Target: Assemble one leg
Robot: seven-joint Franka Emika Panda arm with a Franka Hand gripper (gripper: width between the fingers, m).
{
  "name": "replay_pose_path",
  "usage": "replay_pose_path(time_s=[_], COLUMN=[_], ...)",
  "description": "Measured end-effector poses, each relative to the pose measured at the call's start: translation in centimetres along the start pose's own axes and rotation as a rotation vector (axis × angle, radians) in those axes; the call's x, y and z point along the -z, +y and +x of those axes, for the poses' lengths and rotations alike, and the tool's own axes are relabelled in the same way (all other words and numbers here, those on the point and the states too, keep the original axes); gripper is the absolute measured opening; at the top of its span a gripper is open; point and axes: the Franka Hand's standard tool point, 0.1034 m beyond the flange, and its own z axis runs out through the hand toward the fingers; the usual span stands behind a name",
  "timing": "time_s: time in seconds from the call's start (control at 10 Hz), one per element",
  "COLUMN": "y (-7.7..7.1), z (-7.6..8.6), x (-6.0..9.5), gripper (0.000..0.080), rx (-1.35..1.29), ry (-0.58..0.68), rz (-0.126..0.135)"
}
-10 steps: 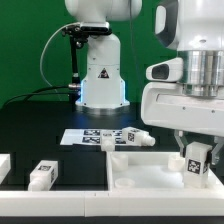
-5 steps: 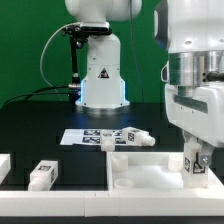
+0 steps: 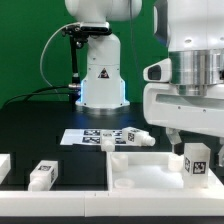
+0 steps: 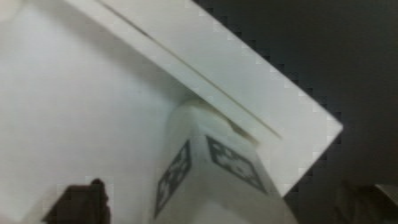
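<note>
The leg, a chunky white block with square tags, stands upright at the near right corner of the large white panel. My gripper hangs straight over it, fingers on either side of its top. In the wrist view the leg rises from the panel's corner toward the camera. One dark finger shows with a strip of white panel between it and the leg, so the gripper is open around the leg without touching it.
Another leg lies on the black table at the exterior view's left. A third lies beside the marker board. A white part shows at the left edge. The robot base stands behind.
The gripper turned about its vertical axis half a second ago and has turned back nearly to its first facing. The leg stays at the panel's corner, its tag now square to the exterior camera.
</note>
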Motion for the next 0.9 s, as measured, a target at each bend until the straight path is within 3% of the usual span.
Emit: replay_pose_path(time_s=[0.4, 0.6, 0.7, 0.8, 0.9], y=[0.12, -0.43, -0.43, -0.34, -0.30], z=[0.18, -0.14, -0.25, -0.13, -0.12], x=[0.00, 0.14, 0.06, 0.06, 0.05], gripper=[0.0649, 0.0649, 0.0649, 0.0522, 0.0522], rx=[0.212, 0.641, 0.552, 0.539, 0.536], ry=[0.004, 0.019, 0.014, 0.015, 0.015], rz=[-0.004, -0.033, -0.024, -0.026, -0.026])
